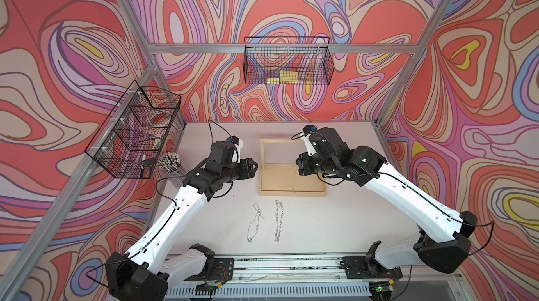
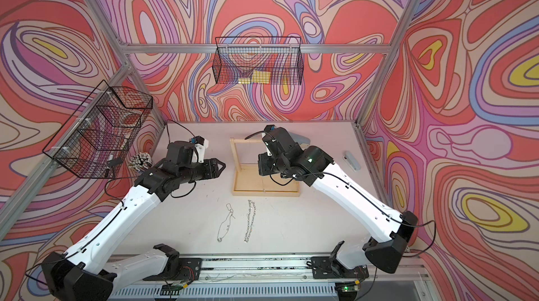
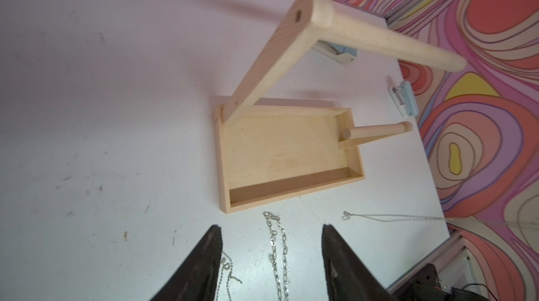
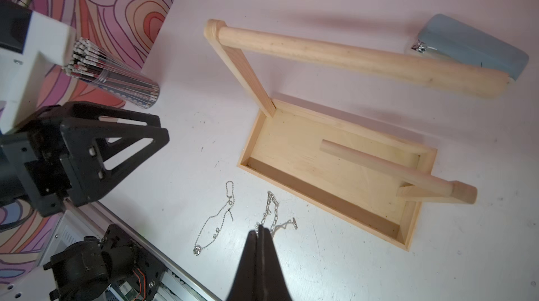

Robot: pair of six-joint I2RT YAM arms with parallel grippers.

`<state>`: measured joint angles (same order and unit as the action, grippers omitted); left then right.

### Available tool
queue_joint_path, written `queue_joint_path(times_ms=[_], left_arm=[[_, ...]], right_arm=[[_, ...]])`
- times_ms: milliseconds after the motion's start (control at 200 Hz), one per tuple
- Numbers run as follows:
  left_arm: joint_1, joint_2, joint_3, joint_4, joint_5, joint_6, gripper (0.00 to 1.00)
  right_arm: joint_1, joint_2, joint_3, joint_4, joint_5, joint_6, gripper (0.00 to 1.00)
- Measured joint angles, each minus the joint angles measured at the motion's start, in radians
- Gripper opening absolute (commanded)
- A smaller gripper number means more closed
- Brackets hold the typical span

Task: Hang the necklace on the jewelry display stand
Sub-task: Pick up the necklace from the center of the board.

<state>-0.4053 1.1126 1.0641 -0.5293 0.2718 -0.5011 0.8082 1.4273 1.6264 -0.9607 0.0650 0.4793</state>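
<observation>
The light wood jewelry display stand [image 1: 292, 193] stands mid-table, its round crossbar [image 4: 350, 57] above a rimmed tray [image 4: 306, 165]. My right gripper [image 4: 260, 226] hovers over the stand's right part, shut on a fine silver necklace; its clasp end [image 4: 294, 222] dangles, and the strand [image 3: 393, 218] shows in the left wrist view. A chunky link chain [image 1: 278, 220] and a thin bead chain [image 1: 253, 223] lie flat in front of the tray. My left gripper [image 1: 256, 165] hangs left of the stand, open with nothing between its fingers [image 3: 214, 244].
A cup of pencils [image 1: 170, 162] stands at the table's left edge under a black wire basket [image 1: 134, 136]. Another wire basket [image 1: 287, 65] hangs on the back wall. A blue stapler [image 4: 472, 46] lies behind the stand, and a small blue tool [image 2: 351, 160] near the right edge.
</observation>
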Motion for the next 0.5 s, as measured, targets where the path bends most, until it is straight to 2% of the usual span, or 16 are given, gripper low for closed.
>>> queue_joint_path(times_ms=[220, 501], left_arm=[[-0.053, -0.062, -0.010, 0.106, 0.122, 0.007, 0.59], [-0.166, -0.038, 0.004, 0.118, 0.150, 0.066, 0.59]], right_arm=[[0.000, 0.029, 0.060, -0.016, -0.026, -0.032, 0.00], [0.000, 0.048, 0.111, -0.029, -0.048, -0.052, 0.00]])
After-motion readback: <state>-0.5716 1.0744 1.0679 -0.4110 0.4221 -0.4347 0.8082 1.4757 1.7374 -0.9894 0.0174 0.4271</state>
